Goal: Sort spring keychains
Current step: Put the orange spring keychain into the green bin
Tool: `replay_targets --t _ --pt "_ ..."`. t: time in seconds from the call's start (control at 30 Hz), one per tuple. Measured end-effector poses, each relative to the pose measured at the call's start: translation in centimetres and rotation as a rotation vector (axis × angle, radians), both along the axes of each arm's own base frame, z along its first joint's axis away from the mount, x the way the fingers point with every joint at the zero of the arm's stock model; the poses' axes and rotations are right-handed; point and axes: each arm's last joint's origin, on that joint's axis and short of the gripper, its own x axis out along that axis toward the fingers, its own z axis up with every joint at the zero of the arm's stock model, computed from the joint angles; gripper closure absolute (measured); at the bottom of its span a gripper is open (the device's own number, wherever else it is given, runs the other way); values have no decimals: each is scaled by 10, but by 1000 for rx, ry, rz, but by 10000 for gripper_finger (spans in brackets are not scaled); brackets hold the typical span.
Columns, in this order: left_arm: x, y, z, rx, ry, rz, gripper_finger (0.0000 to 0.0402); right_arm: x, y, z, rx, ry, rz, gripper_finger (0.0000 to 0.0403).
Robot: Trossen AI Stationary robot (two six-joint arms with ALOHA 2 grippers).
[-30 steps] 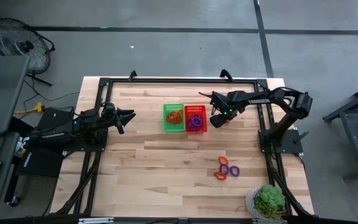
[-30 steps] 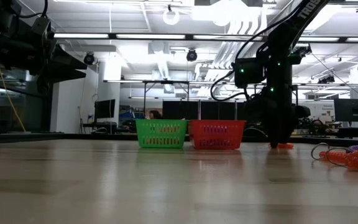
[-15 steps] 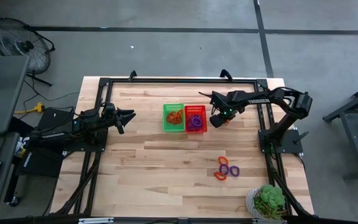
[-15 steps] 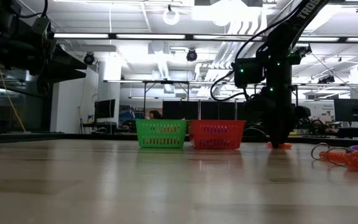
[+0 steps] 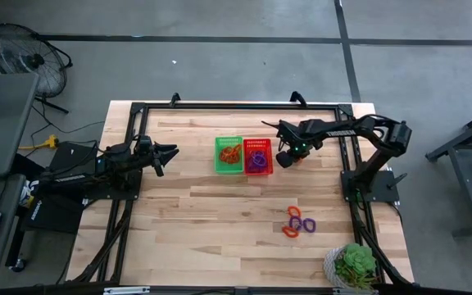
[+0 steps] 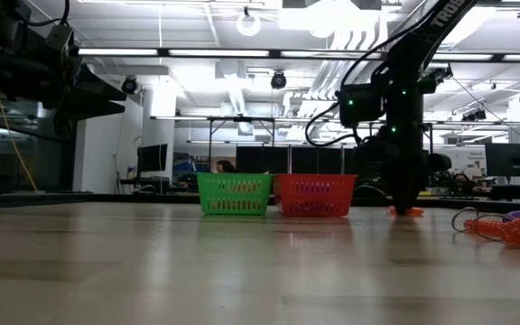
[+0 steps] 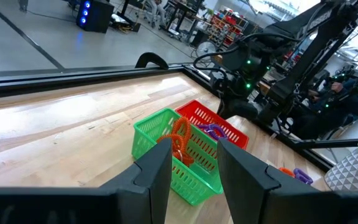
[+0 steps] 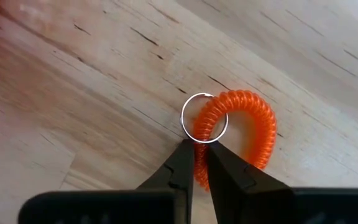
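The left gripper is sitting well above the wooden table, its two dark fingers standing apart with nothing between them. Just beyond them a green basket is holding orange spring keychains that are lying below its rim. Touching it on the far side, a red basket is holding purple ones. Behind the baskets the right arm is reaching down toward the table — its green lights glowing. A few more loops are lying well apart, near a pale pot.

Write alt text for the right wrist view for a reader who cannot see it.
The right gripper has its two dark fingers pinched on an orange spring keychain lying on the wooden table. The keychain's small metal split ring sits just past the fingertips.
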Motion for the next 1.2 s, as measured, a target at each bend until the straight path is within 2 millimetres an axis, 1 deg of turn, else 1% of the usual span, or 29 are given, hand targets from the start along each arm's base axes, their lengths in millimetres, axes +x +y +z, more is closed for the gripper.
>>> replay_targets --t 0.17,0.27,0.5,0.67,0.87,1.0,1.2 --pt "0 0 0 0 0 0 275 6 -3 8 5 0 5 379" --pt "0 0 0 0 0 0 275 13 -6 16 6 -18 18 378" --pt "0 0 0 0 0 0 275 27 -14 45 -22 -50 31 379" --pt "0 0 0 0 0 0 275 40 -20 72 -55 -99 61 381" --pt "0 0 0 0 0 0 275 60 -29 107 -131 -233 82 379" --pt "0 0 0 0 0 0 275 75 -27 129 -195 -351 119 383" --pt "0 0 0 0 0 0 275 102 -16 145 -254 -601 188 380"
